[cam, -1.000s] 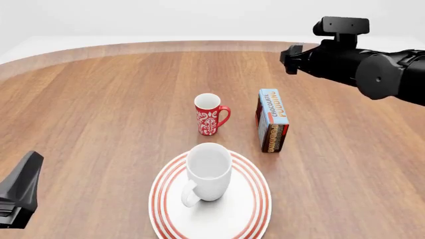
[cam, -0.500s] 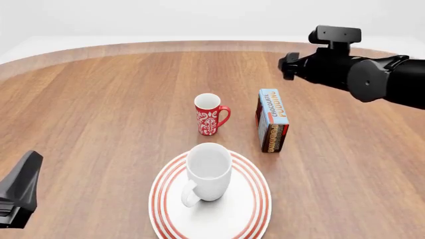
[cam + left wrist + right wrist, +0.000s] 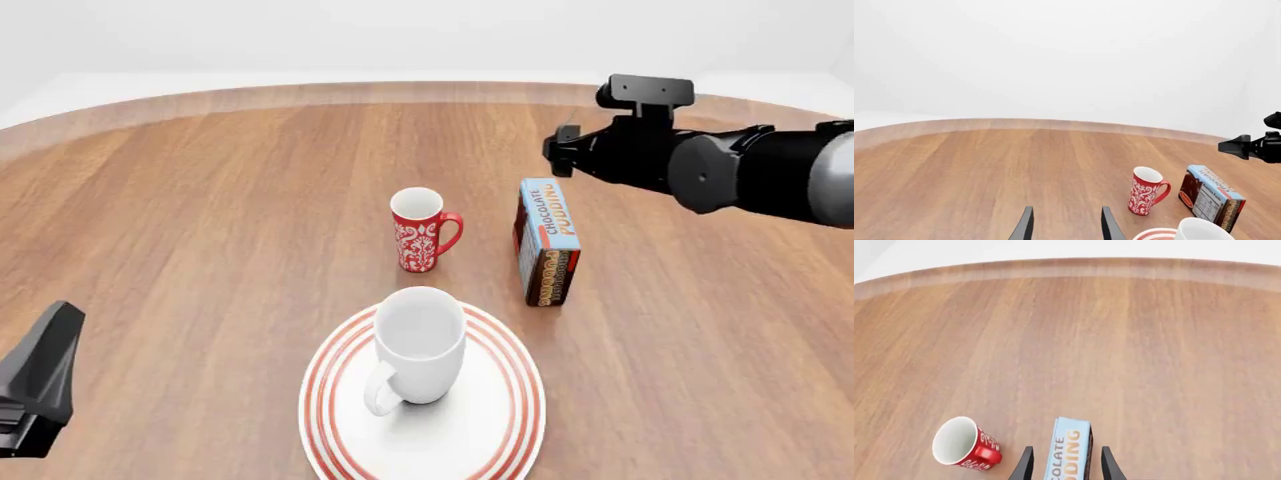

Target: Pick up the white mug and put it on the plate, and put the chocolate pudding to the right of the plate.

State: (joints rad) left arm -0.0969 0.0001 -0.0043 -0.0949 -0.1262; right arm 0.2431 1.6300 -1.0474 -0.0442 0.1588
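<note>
The white mug (image 3: pixel 419 342) already stands upright on the plate (image 3: pixel 514 412), so the step in hand looks like the grasp on the chocolate pudding (image 3: pixel 546 243), which rests on its long edge on the counter (image 3: pixel 200 200) beyond the plate and off its right side, beside the red mug (image 3: pixel 422 230). The right gripper (image 3: pixel 1064 464) hangs above the carton's far end; in the right wrist view its 2 fingers (image 3: pixel 1025 462) are spread and empty, 1 on each side of the blue face. To do this well, lower straight down with the carton centred in the gap, close across the narrow width, and avoid nudging it toward the red mug. The left gripper (image 3: pixel 1066 225) is open and empty, well left of the plate.
</note>
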